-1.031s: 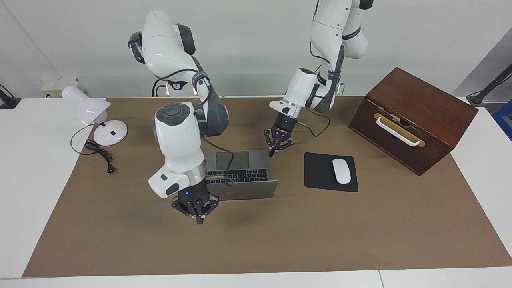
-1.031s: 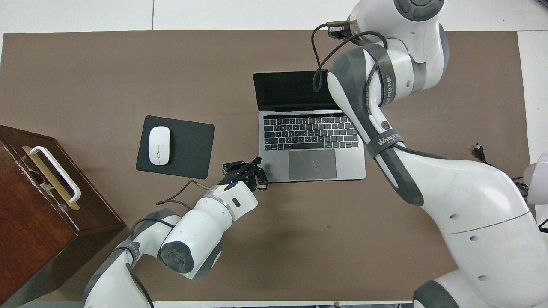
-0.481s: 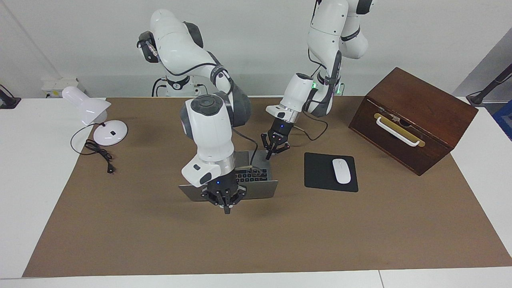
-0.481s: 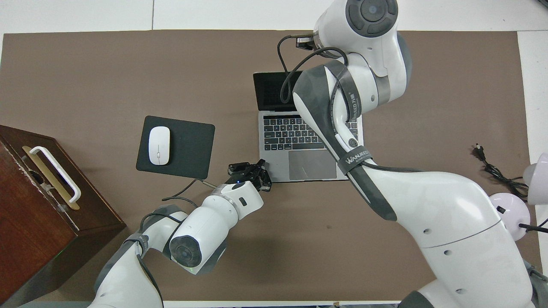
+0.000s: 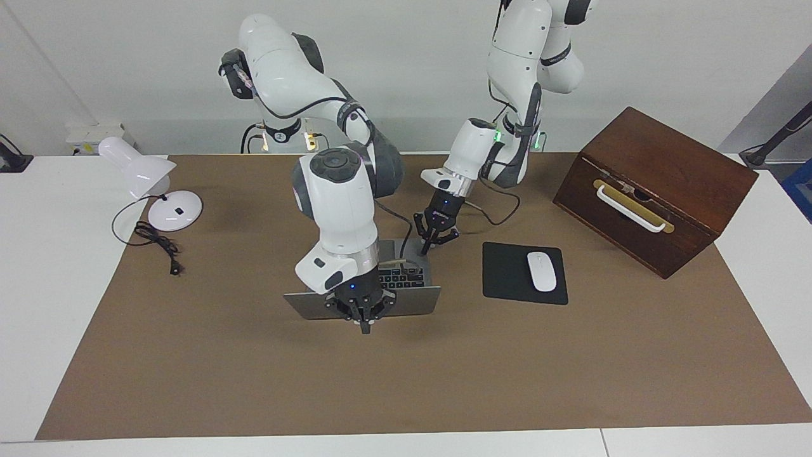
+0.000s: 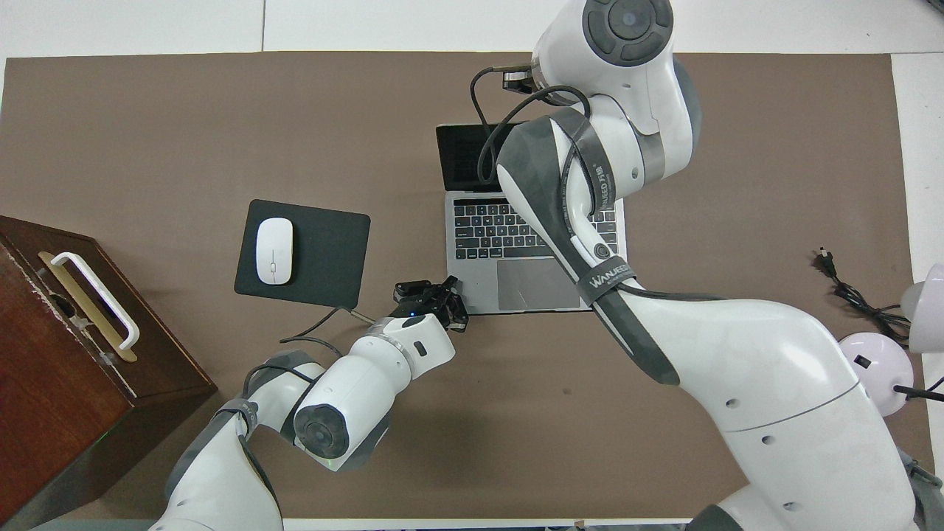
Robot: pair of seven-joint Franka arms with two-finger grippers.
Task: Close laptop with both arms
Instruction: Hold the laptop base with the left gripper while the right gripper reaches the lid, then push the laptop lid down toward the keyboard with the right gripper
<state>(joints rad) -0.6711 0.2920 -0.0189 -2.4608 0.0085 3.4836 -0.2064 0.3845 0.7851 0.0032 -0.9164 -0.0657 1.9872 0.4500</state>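
- Both hands are pressed together, fingertips meeting, and neither pinches anything
- Right hand [image 5: 363, 325] points straight down, just at the outer face of the laptop's raised lid; I cannot tell whether the fingertips touch the lid
- Left hand [image 5: 432, 241] [image 6: 435, 299] sits low at the corner of the laptop's base nearest me, on the side toward the mouse pad; whether it rests on the metal I cannot tell
- My right arm [image 6: 590, 214] reaches over the keyboard and hides part of the screen in the overhead view
- My laptop [image 5: 412, 273] [image 6: 479, 243] lies open in the middle of the brown mat [image 5: 254, 381] that covers the desk [image 5: 57, 254], its trackpad toward me and its lid standing on the edge away from me
- Beside it, toward my left arm's end, a white mouse [image 5: 542, 271] [image 6: 274, 251] rests on a black mouse pad [image 5: 504, 273] [image 6: 324, 251]
- A brown wooden box [image 5: 653, 190] [image 6: 59, 383] with a white handle stands at that same end
- A white lamp [image 5: 143, 174] and its black cord [image 5: 155, 241] lie at my right arm's end
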